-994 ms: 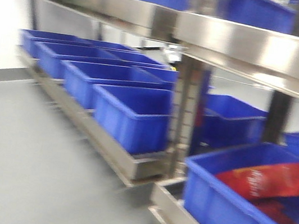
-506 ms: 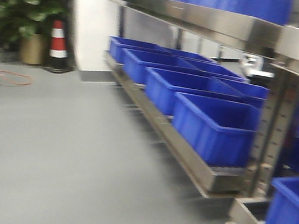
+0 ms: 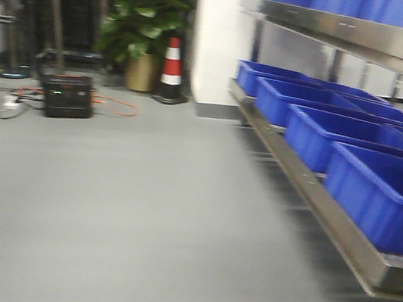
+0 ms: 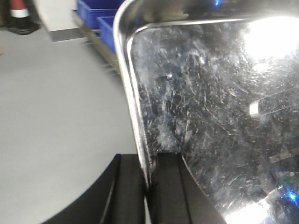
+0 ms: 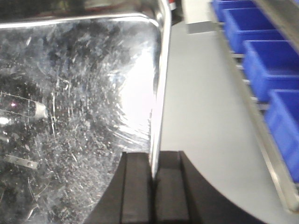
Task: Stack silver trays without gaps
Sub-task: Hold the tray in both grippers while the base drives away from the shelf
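Tray (image 4: 201, 107): shiny steel, carried over grey floor (image 3: 136, 225), near rack (image 3: 317, 192) of blue bins (image 3: 380, 187); out of front view.
Left gripper (image 4: 150, 186): pinching left rim, one black finger on each side of the thin edge.
Right gripper (image 5: 152, 186): clamped likewise on opposite rim.
Handling: likely stiff, fairly light, slick; scratched base, not fragile.
Hold: flat out-turned rim, mid-side, kept level to avoid slipping or twisting.
Stack: nowhere in sight.

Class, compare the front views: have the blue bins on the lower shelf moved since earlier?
No. The blue bins keep their row on the steel shelf; both slide rightward together in frame, so the camera swung left, revealing the traffic cone.
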